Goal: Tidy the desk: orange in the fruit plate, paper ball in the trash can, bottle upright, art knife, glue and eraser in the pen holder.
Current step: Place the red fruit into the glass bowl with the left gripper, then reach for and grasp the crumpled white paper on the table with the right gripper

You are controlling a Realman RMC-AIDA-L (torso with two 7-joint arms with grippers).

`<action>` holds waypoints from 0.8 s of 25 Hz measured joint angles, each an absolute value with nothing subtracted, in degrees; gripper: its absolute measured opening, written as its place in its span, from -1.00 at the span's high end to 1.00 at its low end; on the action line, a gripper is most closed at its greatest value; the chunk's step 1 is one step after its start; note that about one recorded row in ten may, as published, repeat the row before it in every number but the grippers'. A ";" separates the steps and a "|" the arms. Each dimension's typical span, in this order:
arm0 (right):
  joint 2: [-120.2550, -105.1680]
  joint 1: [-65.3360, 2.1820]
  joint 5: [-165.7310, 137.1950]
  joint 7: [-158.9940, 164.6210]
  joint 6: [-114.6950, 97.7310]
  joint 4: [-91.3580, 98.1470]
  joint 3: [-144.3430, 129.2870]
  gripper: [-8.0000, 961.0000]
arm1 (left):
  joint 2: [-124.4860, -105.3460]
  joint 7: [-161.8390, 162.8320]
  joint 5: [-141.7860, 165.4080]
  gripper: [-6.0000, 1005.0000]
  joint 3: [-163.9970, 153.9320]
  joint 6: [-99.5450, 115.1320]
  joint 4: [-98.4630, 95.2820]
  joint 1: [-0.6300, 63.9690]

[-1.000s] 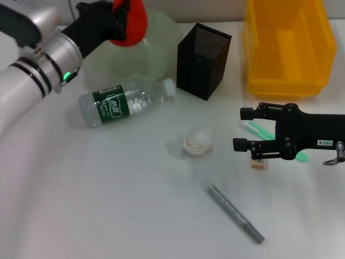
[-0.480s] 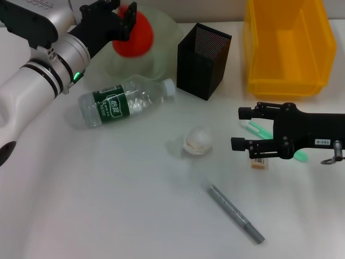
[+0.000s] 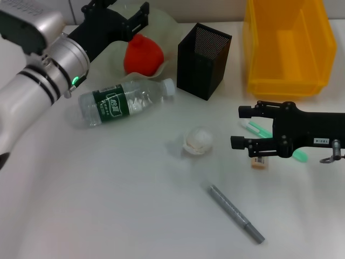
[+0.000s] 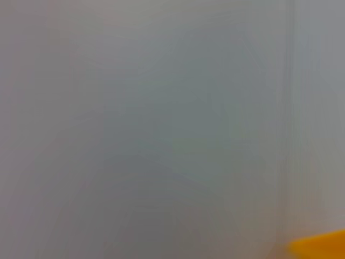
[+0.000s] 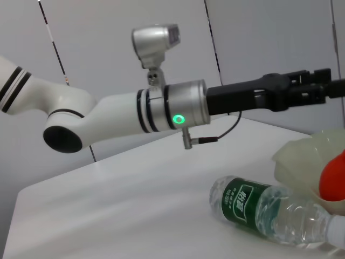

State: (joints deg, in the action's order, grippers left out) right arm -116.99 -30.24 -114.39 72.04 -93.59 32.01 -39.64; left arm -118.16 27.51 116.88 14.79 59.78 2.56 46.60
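The red-orange orange [image 3: 143,54] rests in the pale-green fruit plate [image 3: 168,28] at the back left. My left gripper [image 3: 123,12] hovers just above and behind it, open and empty. The bottle [image 3: 124,101] lies on its side in front of the plate, and the right wrist view shows the bottle [image 5: 272,209] too. The black mesh pen holder [image 3: 202,60] and the yellow trash can [image 3: 285,46] stand at the back. The paper ball [image 3: 198,140] lies mid-table. My right gripper [image 3: 241,128] is open low at the right, with the beige eraser [image 3: 259,162] just below its near finger.
A slim grey pen-shaped tool [image 3: 236,213], likely the art knife, lies in front of the paper ball. A green-and-white stick [image 3: 255,128], perhaps the glue, lies under the right gripper. The left wrist view is a grey blur with a yellow sliver [image 4: 318,245].
The left gripper opened and let the orange go. The orange dropped from between the fingers into the fruit plate. The right arm has barely moved.
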 joint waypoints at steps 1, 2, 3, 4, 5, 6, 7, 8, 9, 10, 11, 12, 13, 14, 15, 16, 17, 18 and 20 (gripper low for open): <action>-116.99 -30.24 -114.39 72.02 -93.56 32.03 -39.61 -0.74 | -118.05 29.12 117.68 -0.50 14.39 61.21 2.15 46.30; -116.99 -30.24 -114.37 72.00 -93.35 32.05 -39.53 -0.74 | -117.85 32.26 119.19 -0.52 13.45 63.85 1.04 45.83; -116.99 -30.24 -114.37 72.00 -93.35 32.05 -39.53 -0.74 | -117.85 32.26 119.19 -0.53 13.45 63.85 1.04 45.83; -116.98 -30.24 -114.32 72.00 -93.27 32.04 -39.47 -0.74 | -117.63 36.27 121.03 -0.55 12.37 67.37 -0.57 45.32; -116.98 -30.24 -114.27 71.99 -93.14 32.03 -39.40 -0.74 | -117.63 36.27 121.03 -0.57 12.37 67.37 -0.57 45.32; -116.98 -30.24 -114.23 71.99 -93.08 32.00 -39.34 -0.74 | -117.34 49.21 125.03 -0.58 7.71 77.61 -7.00 43.87; -116.98 -30.24 -114.21 71.99 -93.05 31.99 -39.24 -0.74 | -117.34 51.98 125.36 -0.60 6.04 79.83 -8.93 43.40; -116.98 -30.24 -114.19 71.98 -93.05 31.99 -39.18 -0.74 | -117.32 55.13 125.55 -0.60 3.87 82.64 -11.37 42.64; -116.97 -30.23 -114.17 71.99 -93.04 32.06 -39.11 -0.74 | -117.32 55.13 125.55 -0.60 3.87 82.64 -11.37 42.64; -116.98 -30.24 -114.15 72.00 -93.04 32.13 -39.08 -0.74 | -117.32 55.13 125.55 -0.60 3.87 82.64 -11.37 42.64; -116.98 -30.23 -114.12 72.00 -93.03 32.19 -39.04 -0.74 | -117.04 60.08 125.59 -0.60 -1.22 88.39 -15.83 40.53; -116.98 -30.23 -114.11 72.10 -92.99 32.21 -39.00 -0.74 | -116.71 61.72 125.54 -0.60 -3.93 91.26 -17.33 39.48; -116.98 -30.25 -114.10 72.19 -92.98 32.23 -38.99 -0.74 | -116.38 62.62 125.46 -0.60 -6.07 93.08 -18.31 38.64; -116.98 -30.33 -114.09 72.29 -92.95 32.25 -38.96 -0.74 | -116.38 62.62 125.46 -0.60 -6.07 93.08 -18.31 38.64; -116.98 -30.48 -114.08 72.35 -92.94 32.28 -38.96 -0.74 | -116.09 63.35 125.40 -0.60 -8.03 94.53 -18.92 37.88; -116.96 -30.62 -114.05 72.40 -92.95 32.30 -38.95 -0.74 | -116.09 63.35 125.40 -0.60 -8.03 94.53 -18.92 37.88; -116.90 -30.76 -114.00 72.45 -92.94 32.33 -38.94 -0.74 | -115.16 63.90 125.60 -0.60 -14.16 96.99 -19.24 36.44; -116.84 -30.89 -113.97 72.52 -92.94 32.35 -38.94 -0.74 | -115.00 63.97 125.65 -0.60 -17.16 97.18 -19.38 35.94; -116.72 -31.26 -113.92 72.75 -92.94 32.38 -38.93 -0.74 | -114.93 64.14 125.69 -0.60 -19.61 97.16 -19.60 35.51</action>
